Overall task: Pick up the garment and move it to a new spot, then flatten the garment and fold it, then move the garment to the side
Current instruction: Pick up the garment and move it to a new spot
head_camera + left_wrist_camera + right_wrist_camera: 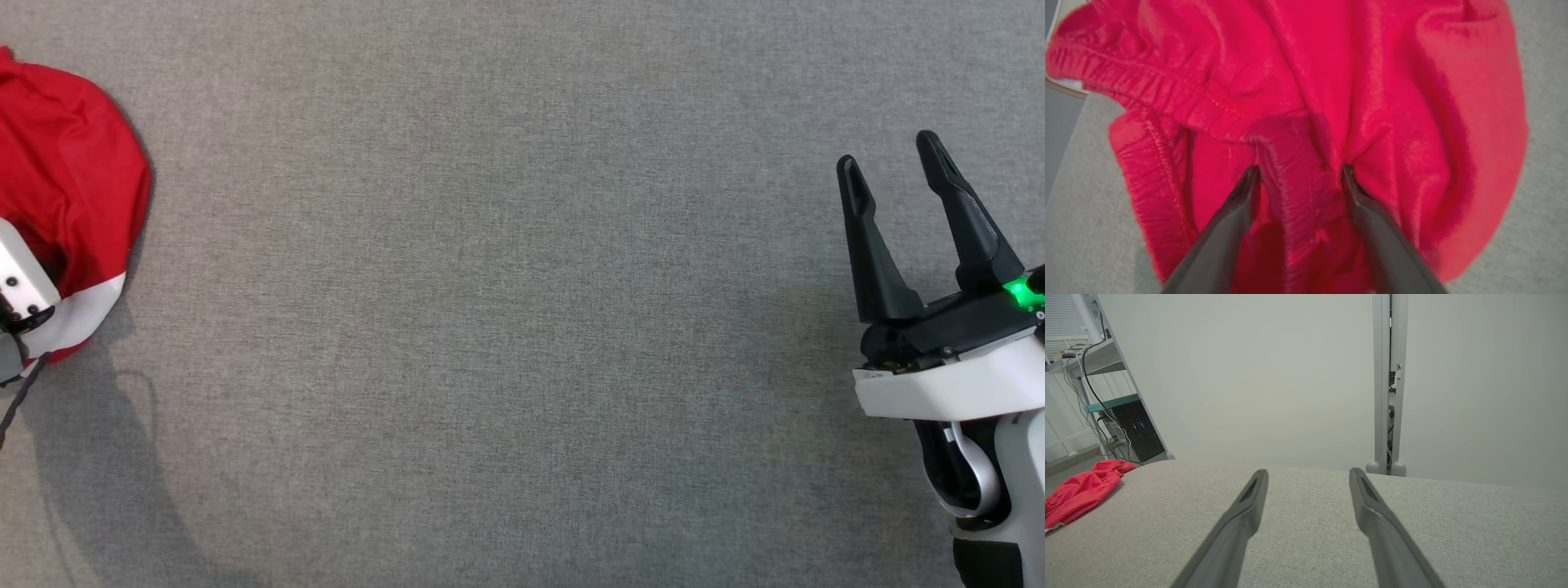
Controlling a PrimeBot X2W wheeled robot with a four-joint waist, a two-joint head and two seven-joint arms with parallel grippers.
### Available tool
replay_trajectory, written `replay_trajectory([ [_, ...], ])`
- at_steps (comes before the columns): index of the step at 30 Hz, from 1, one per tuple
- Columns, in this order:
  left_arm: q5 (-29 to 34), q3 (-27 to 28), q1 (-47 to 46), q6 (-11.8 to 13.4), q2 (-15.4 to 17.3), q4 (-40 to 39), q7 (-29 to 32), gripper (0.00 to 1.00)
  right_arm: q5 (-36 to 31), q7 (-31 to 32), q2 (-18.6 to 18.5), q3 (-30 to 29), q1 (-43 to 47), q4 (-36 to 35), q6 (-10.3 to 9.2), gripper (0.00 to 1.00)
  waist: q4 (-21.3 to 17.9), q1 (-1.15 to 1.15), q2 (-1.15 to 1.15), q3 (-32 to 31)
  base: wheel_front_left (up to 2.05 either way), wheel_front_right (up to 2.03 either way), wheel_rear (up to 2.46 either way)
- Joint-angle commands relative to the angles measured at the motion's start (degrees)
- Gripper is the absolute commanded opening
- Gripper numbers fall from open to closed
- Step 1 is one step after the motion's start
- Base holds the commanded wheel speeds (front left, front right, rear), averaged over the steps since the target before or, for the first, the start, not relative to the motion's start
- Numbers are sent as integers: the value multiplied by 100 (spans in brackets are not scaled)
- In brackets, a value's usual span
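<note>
The garment (69,175) is red with a white band and lies bunched at the far left edge of the grey table (490,327). Seen close in the left wrist view, the garment (1412,122) shows a gathered waistband. My left gripper (1300,173) stands open right over it, its fingers spread to either side of a raised red fold. In the head view, the pale left wrist (20,286) sits at the left edge over the cloth. My right gripper (890,155) hovers open and empty at the far right. The garment (1081,492) shows far left in the right wrist view, well away from the right gripper (1308,473).
Grey fabric covers the table between the garment and my right arm. The table's left edge (1069,134) runs close by the garment. Beyond the far edge stand a pale wall, a white upright post (1388,384) and a shelf rack with cables (1106,396).
</note>
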Motion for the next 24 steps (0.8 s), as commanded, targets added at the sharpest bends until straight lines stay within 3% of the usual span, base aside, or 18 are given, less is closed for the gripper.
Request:
replay_trajectory([
  [1,22,-75,31,-40,-89,176,103,100,-19,-60,-16,-39,-21,21,1,100,-1,0,0,-11,0,0,0],
  [2,6,-74,11,-53,-96,215,83,100,-24,-72,-12,-43,-7,38,1,100,10,0,0,-30,0,0,0],
  [3,-15,-61,-23,-72,-107,242,29,81,-26,-81,-9,-47,5,58,1,100,21,0,0,-51,0,0,0],
  [4,-18,-71,-68,-94,-114,269,-6,34,-25,-88,-9,-42,10,79,1,100,32,0,0,-75,0,0,0],
  [5,-8,-76,-105,-100,-111,280,-69,0,-19,-94,-4,-32,12,96,1,100,42,0,0,-107,0,0,0],
  [14,248,-296,-252,-374,71,224,-583,0,67,-225,86,58,132,348,1,100,4,0,0,-652,0,0,0],
  [19,669,-801,-114,-627,205,-149,-845,0,154,-377,199,-62,463,618,1,100,-116,0,0,-1434,0,0,0],
  [24,881,-1226,-58,-744,245,-863,-718,0,204,-455,301,-198,832,735,1,100,-261,0,0,-1969,0,0,0],
])
